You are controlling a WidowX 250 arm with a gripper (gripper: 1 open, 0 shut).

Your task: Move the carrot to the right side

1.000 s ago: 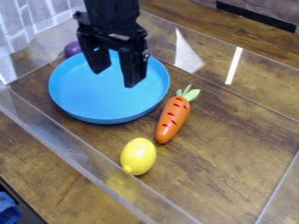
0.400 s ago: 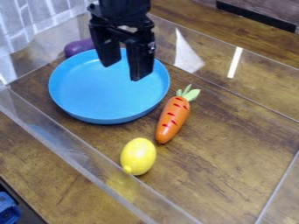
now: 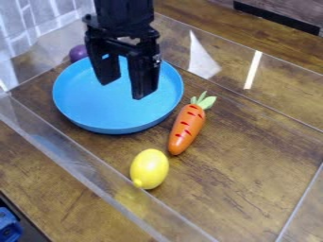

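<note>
The pincer (image 3: 121,83) is above the blue plate (image 3: 91,112), its fingers standing wide apart, and it holds nothing. The carrot (image 3: 188,127) is lying on the wooden worktop (image 3: 240,180), just beside the plate. It is orange, with dark marks and a green top. The plate has nothing visible in it.

Camera's position: above a wooden table (image 3: 252,180), raised over its near side.
Facing: down at a slant across the boards, toward the far edge.
Nearness: close enough that the blue plate (image 3: 111,97), carrot (image 3: 188,126) and lemon (image 3: 149,169) fit whole, while the black robot arm (image 3: 120,24) is cut by the top border.
Shared view: none, one camera alone.
</note>
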